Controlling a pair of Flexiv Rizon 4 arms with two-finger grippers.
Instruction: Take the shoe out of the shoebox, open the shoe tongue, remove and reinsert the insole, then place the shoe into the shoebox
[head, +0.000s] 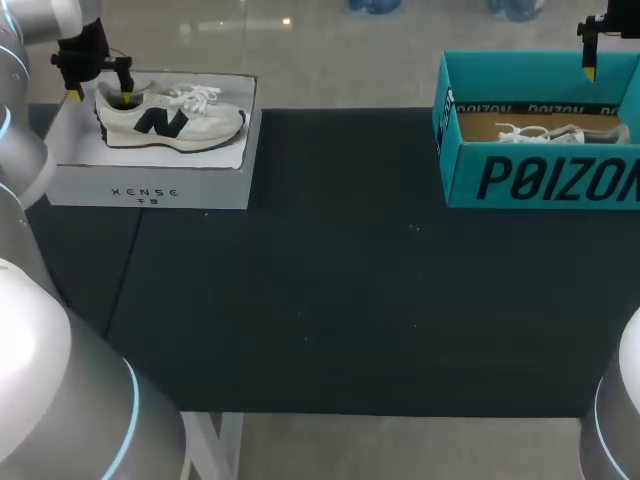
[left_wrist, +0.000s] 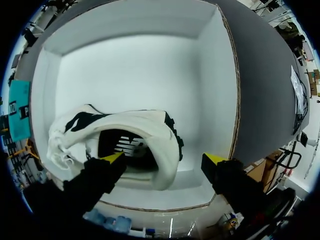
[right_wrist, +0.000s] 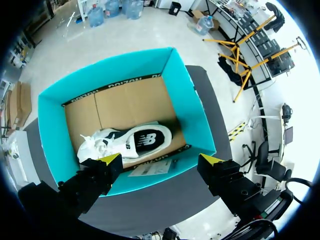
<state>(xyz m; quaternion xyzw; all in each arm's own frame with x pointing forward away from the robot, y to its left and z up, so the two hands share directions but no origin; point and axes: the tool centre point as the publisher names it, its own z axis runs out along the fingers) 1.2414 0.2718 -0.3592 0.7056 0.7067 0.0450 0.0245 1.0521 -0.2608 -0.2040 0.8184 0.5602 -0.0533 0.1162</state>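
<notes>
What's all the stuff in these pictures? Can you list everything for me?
White shoebox: one, white, far left of the table.
Teal shoebox: one, teal with dark print, far right of the table.
First shoe: one, white with a dark logo, in the white shoebox.
Second shoe: one, white, lying in the teal shoebox.
Label: one, white, in the teal shoebox beside the second shoe.
Table: one, black top.
Left gripper: one, black with yellow tips, open, over the first shoe's heel.
Right gripper: one, same colours, open, above the teal shoebox.
</notes>
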